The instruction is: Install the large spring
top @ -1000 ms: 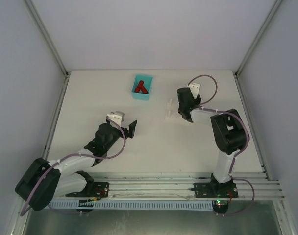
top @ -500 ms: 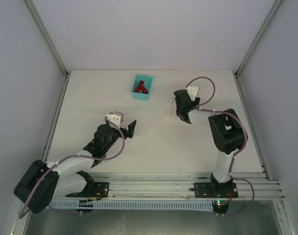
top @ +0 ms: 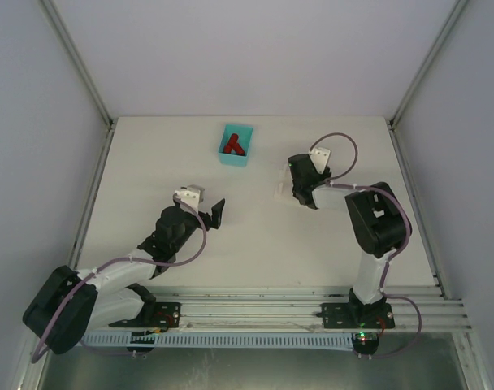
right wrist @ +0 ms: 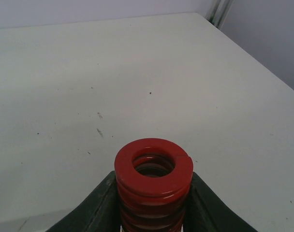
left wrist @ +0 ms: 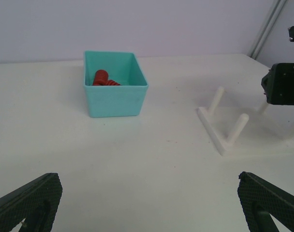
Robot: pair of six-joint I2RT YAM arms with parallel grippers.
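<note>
My right gripper [right wrist: 153, 205] is shut on a large red spring [right wrist: 153, 176] held upright, its open end facing the camera. In the top view my right gripper [top: 301, 192] hangs over the right part of the white peg stand [top: 280, 188]. I cannot tell whether the spring sits on a peg. The stand [left wrist: 223, 131] shows upright pegs in the left wrist view, with my right gripper [left wrist: 284, 85] behind it. My left gripper [top: 218, 213] is open and empty, well above the table, its fingertips [left wrist: 28, 203] spread wide.
A teal bin [top: 235, 154] stands at the back centre with more red springs [left wrist: 102, 78] inside; it also shows in the left wrist view [left wrist: 115, 99]. Frame posts rise at the table's back corners.
My right gripper has moved only slightly with the spring. My left arm has hardly moved.
</note>
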